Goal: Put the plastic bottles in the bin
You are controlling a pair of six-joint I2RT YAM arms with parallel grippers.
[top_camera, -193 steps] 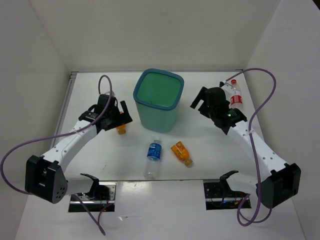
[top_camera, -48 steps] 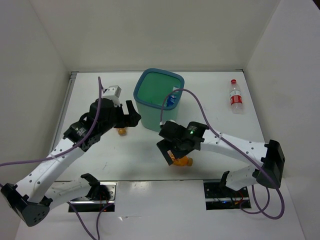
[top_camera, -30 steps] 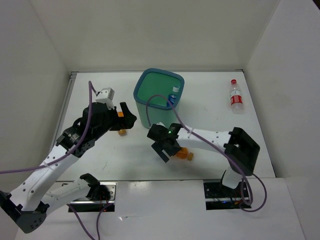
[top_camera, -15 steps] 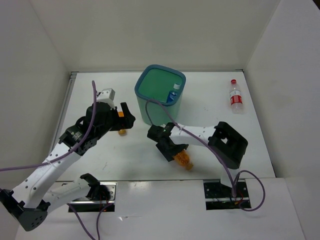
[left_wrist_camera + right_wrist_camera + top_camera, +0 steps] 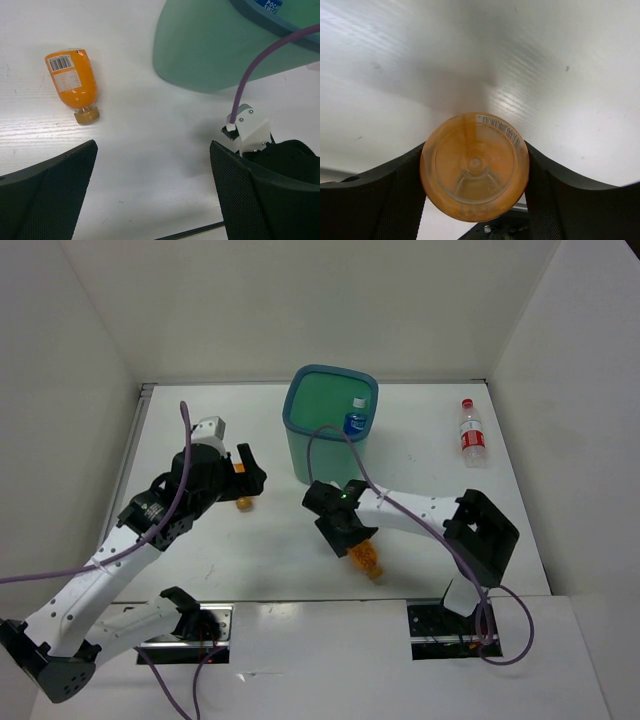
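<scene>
The teal bin [image 5: 325, 455] stands at the middle back, and a blue-label bottle [image 5: 355, 421] rests inside against its right wall. In front of it lies an orange bottle [image 5: 367, 559]; my right gripper [image 5: 351, 536] is shut on it. In the right wrist view the orange bottle's round base [image 5: 474, 166] fills the gap, with both pads pressed against its sides. A second orange bottle [image 5: 242, 502] lies just under my open left gripper [image 5: 243, 472]. In the left wrist view that second orange bottle [image 5: 71, 82] lies on its side at the upper left, clear of the fingers. A red-label bottle [image 5: 471, 435] lies at the back right.
The white table [image 5: 430, 490] is boxed in by white walls on three sides. My right arm [image 5: 420, 512] stretches leftward across the front of the bin, its purple cable [image 5: 335, 440] looping up past the bin's rim. The bin's wall [image 5: 220, 50] fills the left wrist view's upper right.
My right gripper has closed around the orange bottle in front of the bin. The bin has shifted a little to the right and back. The left arm has hardly moved.
</scene>
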